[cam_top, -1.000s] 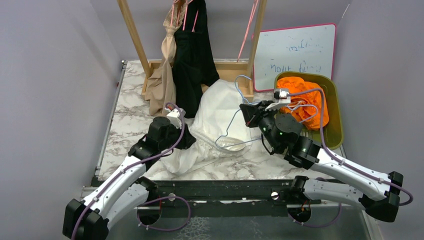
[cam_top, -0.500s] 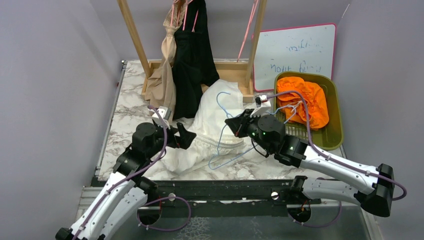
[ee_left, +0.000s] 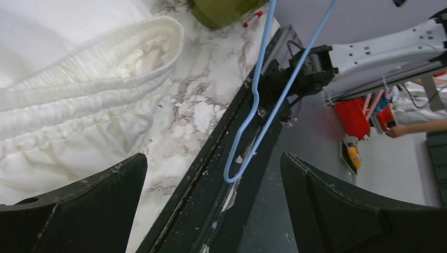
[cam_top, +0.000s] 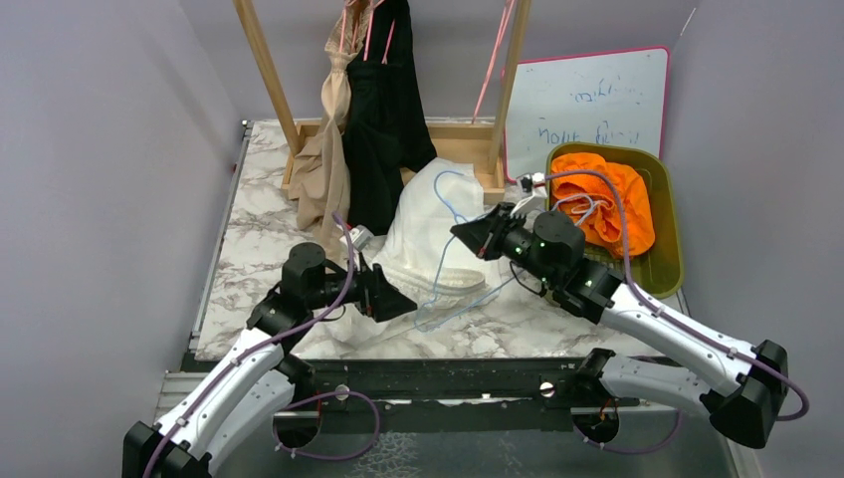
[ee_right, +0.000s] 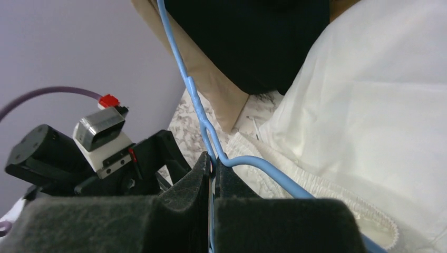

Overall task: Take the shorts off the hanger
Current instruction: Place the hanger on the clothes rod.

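Right gripper [ee_right: 212, 171] clamped tight on blue hanger [ee_right: 182, 66] at its twisted neck. We log left gripper [ee_left: 213, 166] spread wide, empty; cream-white shorts [ee_left: 74, 105] lie on marble table [ee_left: 205, 92] at its 10 o'clock, wrist view.

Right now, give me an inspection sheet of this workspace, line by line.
Surface: marble table.
Job's things: white shorts lying with a blue hanger over them; orange shorts in the green bin; black shorts and tan shorts hanging on the wooden rack.
Clutter: whiteboard leaning at the back.
Grippers: left jaws open near the white waistband; right jaws shut on the hanger.
Cables: purple cable along each arm.
Surroundings: plain walls.
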You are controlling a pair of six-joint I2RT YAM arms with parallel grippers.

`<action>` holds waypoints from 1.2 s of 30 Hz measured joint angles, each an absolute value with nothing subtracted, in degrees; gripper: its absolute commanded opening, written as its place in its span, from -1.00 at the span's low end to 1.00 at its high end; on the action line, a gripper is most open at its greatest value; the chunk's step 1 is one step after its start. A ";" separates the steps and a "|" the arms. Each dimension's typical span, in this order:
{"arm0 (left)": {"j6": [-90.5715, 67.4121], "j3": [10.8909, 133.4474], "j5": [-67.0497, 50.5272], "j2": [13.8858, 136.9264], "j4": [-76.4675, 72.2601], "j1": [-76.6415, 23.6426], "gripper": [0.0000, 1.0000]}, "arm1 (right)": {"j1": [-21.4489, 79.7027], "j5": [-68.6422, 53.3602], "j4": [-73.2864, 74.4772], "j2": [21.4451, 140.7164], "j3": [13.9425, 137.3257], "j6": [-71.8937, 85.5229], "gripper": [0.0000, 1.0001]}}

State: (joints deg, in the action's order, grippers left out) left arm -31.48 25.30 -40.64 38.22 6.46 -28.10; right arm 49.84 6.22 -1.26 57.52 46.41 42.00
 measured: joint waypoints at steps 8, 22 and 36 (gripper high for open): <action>-33.91 24.93 -46.83 41.63 -0.25 -31.62 0.81 | 45.63 -3.51 -5.50 55.05 45.39 43.68 -0.97; -35.16 24.62 -46.70 46.22 -4.29 -41.01 -1.00 | 44.88 -8.71 -8.75 55.07 43.72 45.67 -0.97; -31.29 29.39 -34.83 43.29 6.74 -41.28 -1.00 | 44.56 -7.03 -6.57 54.94 42.59 46.63 0.01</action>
State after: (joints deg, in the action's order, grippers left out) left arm -31.29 29.39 -34.83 43.29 6.74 -41.28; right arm 44.56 -7.03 -6.57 54.94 42.59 46.63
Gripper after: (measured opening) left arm 0.023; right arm 0.426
